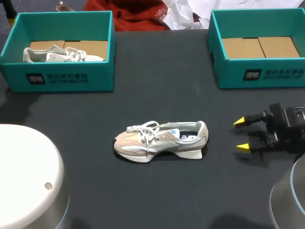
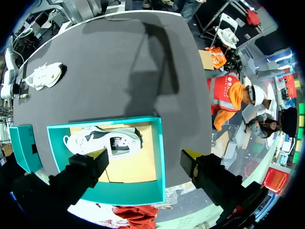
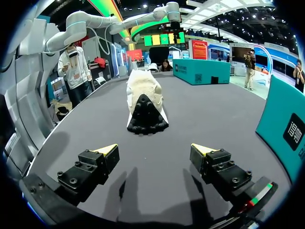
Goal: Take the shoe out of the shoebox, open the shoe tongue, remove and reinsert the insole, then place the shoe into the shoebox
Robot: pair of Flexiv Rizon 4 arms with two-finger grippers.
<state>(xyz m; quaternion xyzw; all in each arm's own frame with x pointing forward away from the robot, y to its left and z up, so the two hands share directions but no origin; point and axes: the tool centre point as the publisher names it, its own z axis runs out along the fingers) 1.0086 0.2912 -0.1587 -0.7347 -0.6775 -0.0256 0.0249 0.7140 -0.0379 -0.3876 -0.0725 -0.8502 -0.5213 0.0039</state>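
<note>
Beige-white shoe (image 1: 159,140) mid-frame; teal shoebox (image 1: 66,78) upper left, second shoebox (image 1: 267,74) upper right also teal, tan inside; black table (image 1: 157,191).

Bare table (image 1: 162,71) lies between the right gripper (image 1: 241,134) and the shoe (image 1: 159,140) mid-table. The left shoebox (image 1: 57,78) and right shoebox (image 1: 259,75) block the far corners, open table between.

Right gripper (image 3: 154,149) fingers wide apart. Shoe (image 3: 145,102) ahead on table (image 3: 157,186) (heel toward gripper), well apart. Teal box (image 3: 286,124) beside gripper.
</note>
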